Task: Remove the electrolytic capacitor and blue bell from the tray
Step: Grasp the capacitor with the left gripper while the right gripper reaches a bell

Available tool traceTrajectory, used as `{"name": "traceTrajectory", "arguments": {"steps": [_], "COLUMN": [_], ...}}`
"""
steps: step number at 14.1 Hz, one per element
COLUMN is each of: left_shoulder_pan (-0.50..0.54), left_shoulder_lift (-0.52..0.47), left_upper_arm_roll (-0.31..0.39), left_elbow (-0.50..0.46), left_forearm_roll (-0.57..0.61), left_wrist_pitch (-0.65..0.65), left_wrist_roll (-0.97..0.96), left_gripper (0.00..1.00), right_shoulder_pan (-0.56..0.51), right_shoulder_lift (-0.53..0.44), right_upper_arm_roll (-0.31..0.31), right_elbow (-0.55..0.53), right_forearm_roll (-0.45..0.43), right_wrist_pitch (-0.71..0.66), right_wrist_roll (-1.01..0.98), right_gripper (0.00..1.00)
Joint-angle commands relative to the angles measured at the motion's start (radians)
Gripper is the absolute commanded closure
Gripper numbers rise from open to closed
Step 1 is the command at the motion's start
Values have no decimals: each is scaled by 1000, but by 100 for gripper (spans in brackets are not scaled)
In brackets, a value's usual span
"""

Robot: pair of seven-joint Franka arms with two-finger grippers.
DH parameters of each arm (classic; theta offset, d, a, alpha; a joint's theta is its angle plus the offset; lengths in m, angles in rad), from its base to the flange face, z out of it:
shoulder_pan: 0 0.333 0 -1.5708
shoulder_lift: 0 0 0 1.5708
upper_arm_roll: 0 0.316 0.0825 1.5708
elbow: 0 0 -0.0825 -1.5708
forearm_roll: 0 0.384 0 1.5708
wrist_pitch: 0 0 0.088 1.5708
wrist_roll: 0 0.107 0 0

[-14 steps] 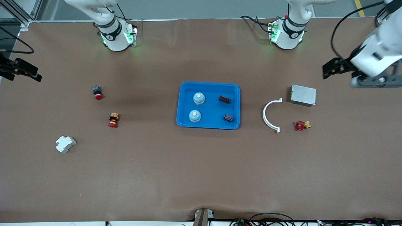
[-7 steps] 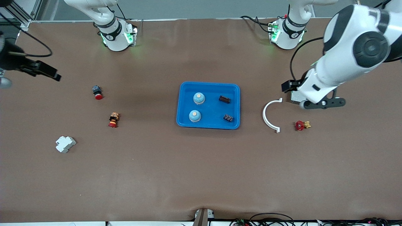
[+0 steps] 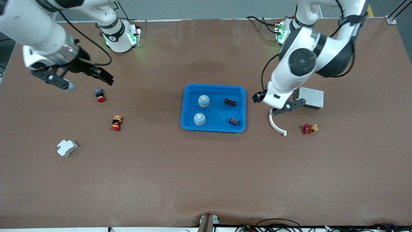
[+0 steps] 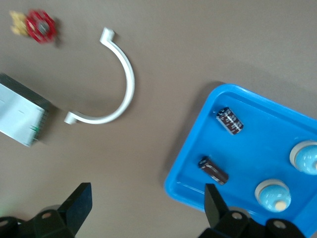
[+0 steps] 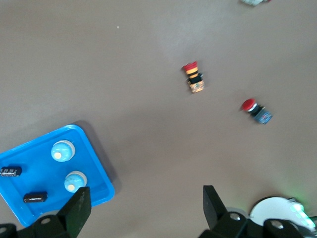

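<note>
Fingers spread on both: the left gripper (image 3: 259,97) hangs just beside the tray (image 3: 190,124), the right gripper (image 3: 106,77) well apart from it, over bare bench (image 3: 206,177), neither holding anything. Inside the tray sit two blue bells (image 3: 203,101) and two dark capacitors (image 3: 230,102), untouched, likely awaiting pickup.

A brown worktop (image 5: 148,59) seen from above. The right claw (image 5: 143,210) shows two dark fingertips (image 5: 79,206) spread wide apart, holding nothing. A bright-blue tray (image 5: 96,171) holds two blue bells (image 5: 63,150) with pale tops and two dark electrolytic capacitors (image 5: 35,197) lying on their sides. Well apart from the tray lie two red-capped push buttons (image 5: 193,77), each on its side, one with an orange body, one dark.
</note>
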State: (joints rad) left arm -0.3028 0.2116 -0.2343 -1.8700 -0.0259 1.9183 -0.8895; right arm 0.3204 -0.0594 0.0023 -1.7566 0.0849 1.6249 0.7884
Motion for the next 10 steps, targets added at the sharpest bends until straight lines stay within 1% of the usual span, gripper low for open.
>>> {"name": "traceTrajectory", "arguments": {"steps": [1, 4, 7, 8, 10], "left_shoulder_pan": [-65, -125, -180, -193, -220], "left_shoulder_lift": [83, 170, 248, 267, 311], "left_upper_arm_roll": [4, 4, 6, 6, 6], "left_elbow": [2, 0, 0, -1, -6], "left_forearm_roll": [-8, -3, 11, 23, 49], "left_wrist_pitch": [92, 206, 293, 318, 369], "left_wrist_roll": [-152, -339, -498, -558, -681], "left_gripper": [0, 0, 1, 9, 13], "right_shoulder_pan": [92, 175, 258, 281, 315], "right_shoulder_lift": [-31, -19, 55, 81, 131], "right_upper_arm_roll": [-13, -13, -15, -15, -15], "right_elbow": [-79, -118, -126, -124, -124], "right_forearm_roll": [16, 16, 12, 6, 3], "right_wrist_pitch": [67, 153, 237, 265, 326], "right_wrist_roll": [135, 254, 385, 420, 481], "right_gripper": [0, 0, 0, 0, 0]}}
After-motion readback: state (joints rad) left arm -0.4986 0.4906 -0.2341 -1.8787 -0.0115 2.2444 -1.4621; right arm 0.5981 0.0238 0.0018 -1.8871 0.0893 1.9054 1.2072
